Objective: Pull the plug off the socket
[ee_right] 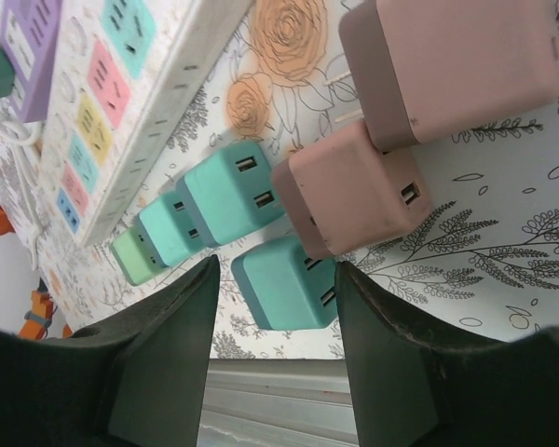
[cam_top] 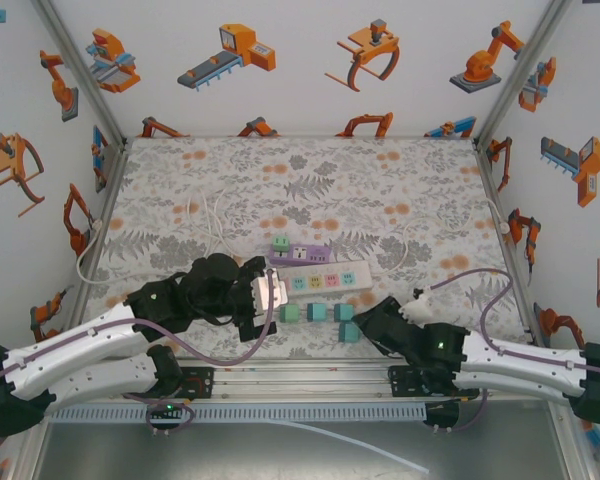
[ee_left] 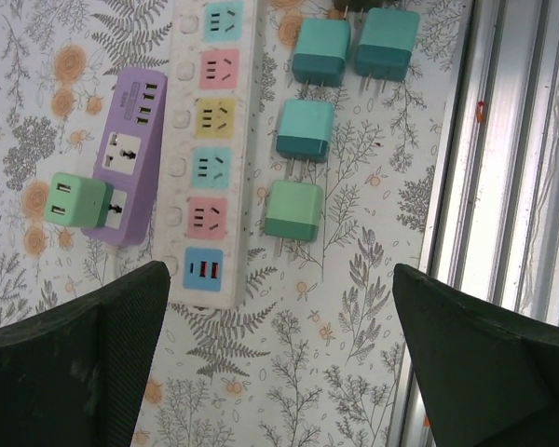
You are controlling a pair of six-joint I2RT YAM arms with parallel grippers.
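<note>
A light green plug (ee_left: pixel 74 200) sits in the side of the purple socket block (ee_left: pixel 130 158), on the block's left in the left wrist view. In the top view the same plug (cam_top: pixel 279 243) and block (cam_top: pixel 308 254) lie mid-table. My left gripper (ee_left: pixel 279 363) is open wide over bare mat, short of the block and touching nothing; from above it (cam_top: pixel 263 297) is at the white power strip's left end. My right gripper (ee_right: pixel 275 307) is open near the table's front edge, with a loose teal plug (ee_right: pixel 284 284) just beyond its fingertips.
A white power strip (ee_left: pixel 210 140) lies beside the purple block. Several loose green and teal plugs (cam_top: pixel 317 312) lie in front of it, and two pink ones (ee_right: pixel 354 186) sit near the right gripper. A white cable (cam_top: pixel 90 250) runs along the left wall. An aluminium rail (cam_top: pixel 310 378) borders the front.
</note>
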